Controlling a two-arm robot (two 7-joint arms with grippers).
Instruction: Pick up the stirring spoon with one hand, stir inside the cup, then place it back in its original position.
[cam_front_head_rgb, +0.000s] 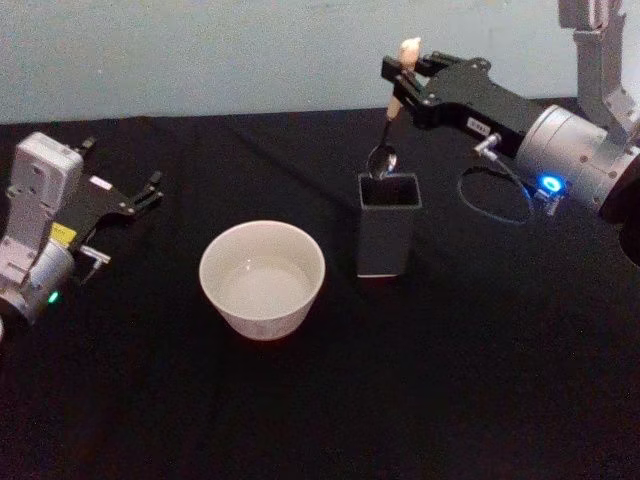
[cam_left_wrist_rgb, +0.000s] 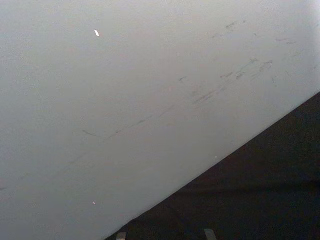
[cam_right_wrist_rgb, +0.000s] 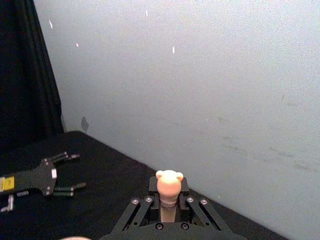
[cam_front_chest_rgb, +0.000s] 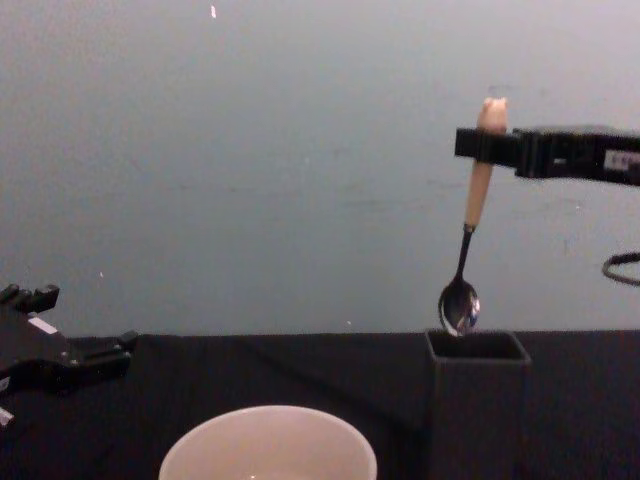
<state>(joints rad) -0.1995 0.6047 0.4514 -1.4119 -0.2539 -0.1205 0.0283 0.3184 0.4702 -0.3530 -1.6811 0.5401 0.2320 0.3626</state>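
Spoon (cam_front_head_rgb: 394, 110), likely light and stiff, pinched high on its handle by right hand (cam_front_head_rgb: 402, 85) above holder (cam_front_head_rgb: 388, 235); left hand (cam_front_head_rgb: 157, 190) open at far left.

A black-covered table (cam_front_head_rgb: 450, 400) carries the cup (cam_front_head_rgb: 262, 318) beside the dark holder (cam_front_head_rgb: 385, 245).
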